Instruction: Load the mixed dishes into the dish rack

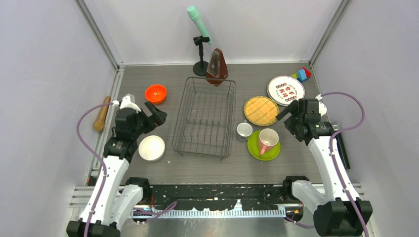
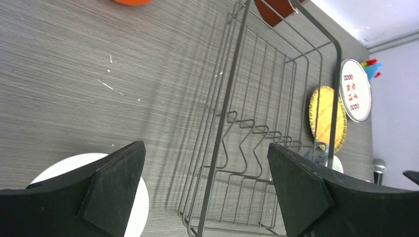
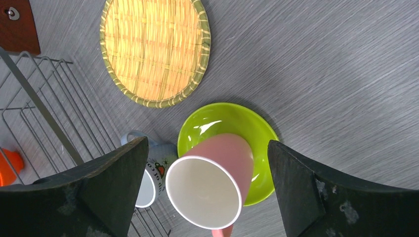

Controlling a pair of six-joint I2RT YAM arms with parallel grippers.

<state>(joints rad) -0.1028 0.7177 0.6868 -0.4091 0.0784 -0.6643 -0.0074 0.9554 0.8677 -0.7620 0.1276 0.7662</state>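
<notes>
The dish rack (image 1: 179, 123) sits mid-table with nothing in it. My left gripper (image 1: 153, 112) is open and empty, above the table between the white bowl (image 1: 151, 148), the orange bowl (image 1: 155, 93) and the rack's left side (image 2: 228, 98). My right gripper (image 1: 288, 120) is open above and to the right of the pink mug (image 3: 207, 187), which stands on the lime-green plate (image 3: 217, 121); the jaws stand wide, not touching it. The small white cup (image 1: 243, 131) stands by the rack. The tan woven plate (image 1: 261, 110) and a white marked plate (image 1: 285, 90) lie behind.
The brown metronome (image 1: 217, 67) stands at the rack's far edge, with a black stand holding a teal microphone (image 1: 199, 22) behind it. Toy blocks (image 1: 302, 74) sit in the far right corner. A wooden rolling pin (image 1: 102, 113) lies along the left wall.
</notes>
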